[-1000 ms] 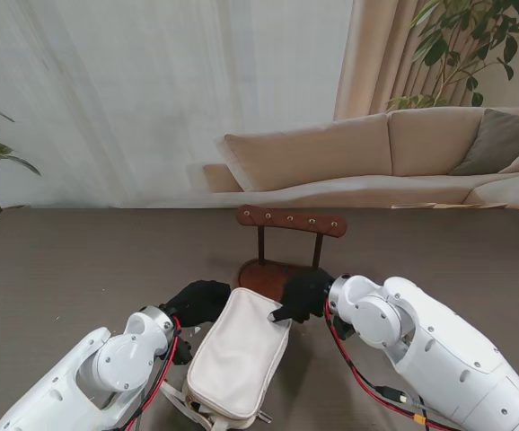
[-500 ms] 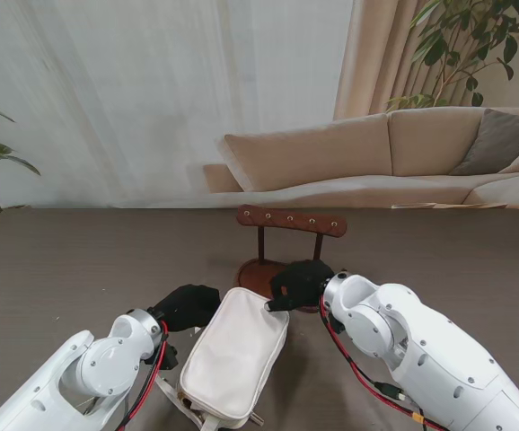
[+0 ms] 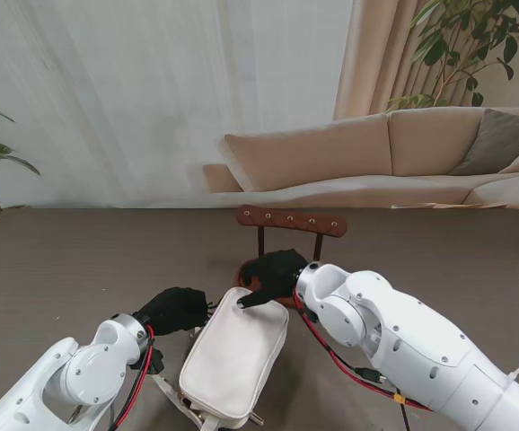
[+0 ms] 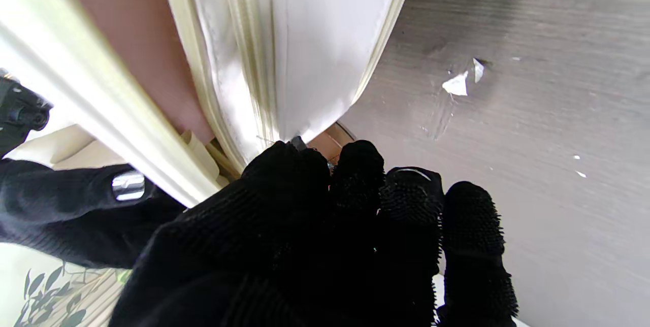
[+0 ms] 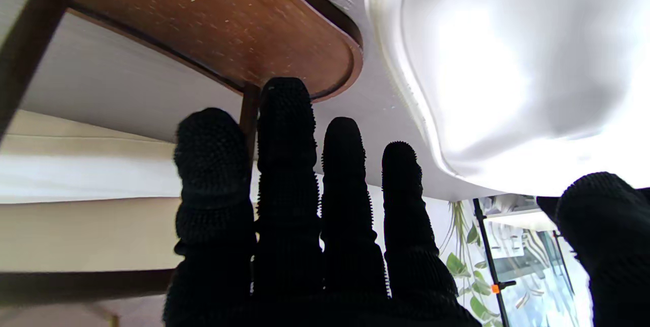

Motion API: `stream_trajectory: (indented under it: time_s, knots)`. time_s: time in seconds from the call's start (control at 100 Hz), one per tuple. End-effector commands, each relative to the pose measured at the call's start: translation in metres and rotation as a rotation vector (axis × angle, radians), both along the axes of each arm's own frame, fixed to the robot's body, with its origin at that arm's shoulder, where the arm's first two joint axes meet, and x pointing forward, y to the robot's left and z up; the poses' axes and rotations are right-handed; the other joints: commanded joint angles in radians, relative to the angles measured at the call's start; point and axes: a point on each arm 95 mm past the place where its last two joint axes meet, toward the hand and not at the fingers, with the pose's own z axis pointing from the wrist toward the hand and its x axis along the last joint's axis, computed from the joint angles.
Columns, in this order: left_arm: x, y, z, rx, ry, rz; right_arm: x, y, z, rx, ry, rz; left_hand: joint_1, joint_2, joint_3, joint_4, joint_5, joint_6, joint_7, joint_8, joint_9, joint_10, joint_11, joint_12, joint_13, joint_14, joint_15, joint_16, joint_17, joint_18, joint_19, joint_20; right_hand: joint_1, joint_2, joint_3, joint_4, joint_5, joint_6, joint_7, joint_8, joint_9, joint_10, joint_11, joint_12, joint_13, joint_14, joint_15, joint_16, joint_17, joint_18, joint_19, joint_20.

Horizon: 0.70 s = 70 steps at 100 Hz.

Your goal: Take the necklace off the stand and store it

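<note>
The desk [image 3: 62,260] is dull grey-brown with a fine wood grain, flecked in the left wrist view with small white scraps [image 4: 456,85]; the pouch [image 3: 235,355] is cream-white with a paler zip band and a tan-pink lining [image 4: 127,37]; the necklace stand [image 3: 291,220] is dark reddish-brown wood, its top bar dotted with small pale studs, its base [image 5: 203,17] warm brown and speckled; each robot hand, left [image 3: 174,308] and right [image 3: 273,274], is black with a nubbed texture; the arms are glossy white with red cables.
</note>
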Motion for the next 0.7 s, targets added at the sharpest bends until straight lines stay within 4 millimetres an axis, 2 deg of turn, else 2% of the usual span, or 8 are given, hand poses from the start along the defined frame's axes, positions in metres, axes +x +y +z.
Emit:
stream_trajectory:
  time_s: [0.0,0.17,0.37,0.56,0.58,0.62,0.69]
  knots:
    - [-0.004,0.001,0.003,0.008,0.004,-0.013,-0.002,0.006,-0.006,-0.014,0.022,0.015,0.037,0.015,0.017,0.039,0.014,-0.053,0.081,0.031,0.002,-0.015,0.007,0.011,0.003,-0.011,-0.004,0.003,-0.019,0.003,-0.008,-0.007,-0.02,-0.016,-0.059,0.026,-0.001,0.015,0.018,-0.01,-0.037,0.015,-0.003,-0.013,-0.019,0.016,-0.005,-0.011,-0.35,0.024,-0.011,0.036]
    - [-0.009,0.01,0.01,0.021,-0.001,-0.007,-0.001,0.009,-0.016,-0.055,0.012,0.021,0.03,0.009,0.031,0.033,0.014,-0.052,0.094,0.038,0.008,-0.019,0.011,0.014,0.008,-0.012,-0.005,0.001,-0.019,0.003,-0.008,-0.008,0.058,-0.079,-0.029,0.038,0.068,0.04,0.068,0.009,-0.008,0.025,0.023,-0.009,0.015,0.003,0.015,-0.007,-0.325,0.024,-0.008,0.037]
    - [-0.014,0.017,0.015,0.042,0.028,-0.024,0.003,0.007,-0.022,-0.086,0.001,0.017,0.009,-0.001,0.065,0.017,0.017,-0.047,0.114,0.056,0.021,-0.025,0.025,0.018,0.024,-0.013,0.0,-0.003,-0.012,0.01,-0.011,-0.01,0.074,-0.21,0.259,-0.004,0.163,0.037,0.134,0.05,0.046,0.024,0.059,0.008,0.068,-0.02,0.053,0.003,-0.29,0.024,0.009,0.025]
    - [-0.015,0.021,0.018,0.09,0.055,-0.066,0.006,0.007,-0.027,-0.1,-0.01,0.018,-0.029,-0.017,0.117,-0.007,0.025,-0.055,0.139,0.075,0.037,-0.038,0.051,0.025,0.039,-0.036,0.035,0.006,0.0,0.012,-0.01,-0.011,0.154,-0.31,0.458,-0.019,0.262,0.0,0.195,0.1,0.133,0.006,0.094,0.039,0.136,-0.051,0.106,0.02,-0.243,0.019,0.037,0.018]
    - [-0.015,0.022,0.018,0.095,0.057,-0.071,0.007,0.007,-0.027,-0.1,-0.011,0.018,-0.031,-0.018,0.118,-0.008,0.024,-0.057,0.14,0.076,0.037,-0.04,0.052,0.026,0.039,-0.038,0.036,0.006,0.0,0.012,-0.011,-0.011,0.177,-0.338,0.479,-0.075,0.272,-0.015,0.223,0.046,0.151,0.003,0.094,0.047,0.147,-0.054,0.111,0.021,-0.237,0.017,0.042,0.013]
    - [-0.015,0.022,0.019,0.102,0.058,-0.077,0.008,0.007,-0.028,-0.102,-0.011,0.018,-0.033,-0.018,0.121,-0.01,0.024,-0.061,0.141,0.077,0.037,-0.042,0.054,0.027,0.038,-0.041,0.04,0.008,0.002,0.01,-0.011,-0.012,0.211,-0.373,0.499,-0.137,0.282,-0.036,0.262,-0.003,0.178,-0.004,0.094,0.052,0.163,-0.059,0.118,0.024,-0.228,0.015,0.048,0.01]
    - [-0.016,0.023,0.02,0.11,0.059,-0.085,0.009,0.007,-0.03,-0.103,-0.008,0.017,-0.037,-0.018,0.125,-0.011,0.023,-0.064,0.142,0.077,0.035,-0.042,0.055,0.028,0.034,-0.046,0.045,0.01,0.006,0.008,-0.01,-0.012,0.25,-0.41,0.519,-0.181,0.298,-0.069,0.323,-0.04,0.218,-0.012,0.098,0.061,0.191,-0.066,0.129,0.028,-0.213,0.012,0.056,0.009]
